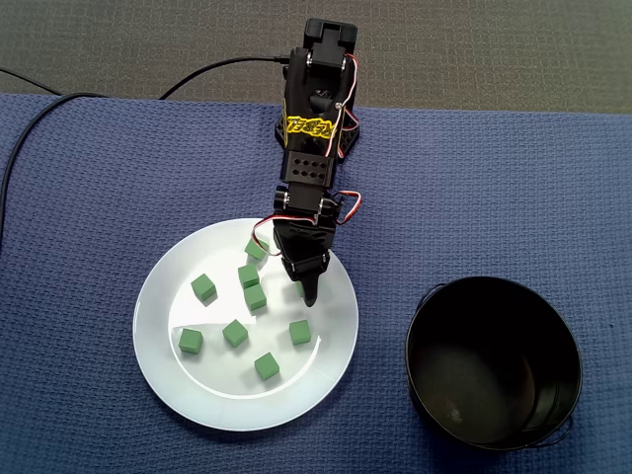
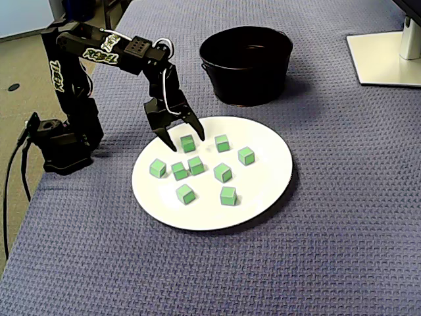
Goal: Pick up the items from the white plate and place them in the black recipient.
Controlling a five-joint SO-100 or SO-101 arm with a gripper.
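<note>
- Arm (image 1: 314,168) stands at one edge of the bench, on a blue cloth (image 2: 316,263), and reaches in over the plate.
- White plate (image 2: 263,191) lies flat on the cloth just in front of the arm's base, well in from the bench edges.
- Nine green cubes (image 1: 235,333) are on the plate, scattered singly across its middle. Most are apart, though two near the centre sit nearly touching.
- End effector (image 2: 186,141) points down over the part of the plate nearest the base and the pot. Its jaws are spread apart and it carries nothing.
- The ninth cube (image 2: 188,144) sits on the plate between the two fingers (image 2: 195,127), one finger on either side of it. I cannot tell whether either finger touches it.
- In the top-down fixed view the end effector hides most of that cube, and only a green sliver shows beside the lower fingertip.
- The fingertips are low and close to the plate's surface. Contact with the plate cannot be judged.
- Black pot (image 2: 245,82) stands upright on the cloth beside the plate, apart from its rim, to the right of the plate in the top-down view. No cubes show in the part of its inside that can be seen.
- White stand base (image 2: 388,59) sits near a far corner of the bench, beyond the pot, well apart from the plate.
</note>
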